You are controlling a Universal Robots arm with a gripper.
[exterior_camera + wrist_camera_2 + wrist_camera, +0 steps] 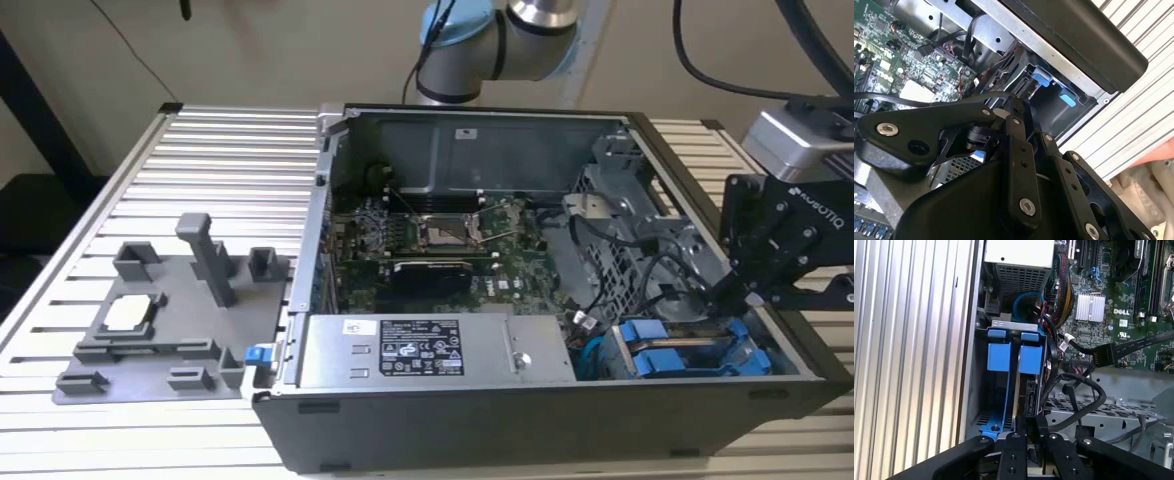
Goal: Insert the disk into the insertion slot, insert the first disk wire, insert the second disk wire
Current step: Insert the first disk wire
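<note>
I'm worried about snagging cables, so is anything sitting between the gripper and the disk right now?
A black cable does. In the first wrist view the gripper sits right by the disk, which lies in the slot; the black cables loop beside it, toward the motherboard, and one runs right to the fingertips.

The claw (1028, 425) tilts downward, fingers (1014, 442) drawn together.

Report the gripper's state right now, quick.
Gripper: closed, down by the blue drive handles; it most likely grips something.
</note>
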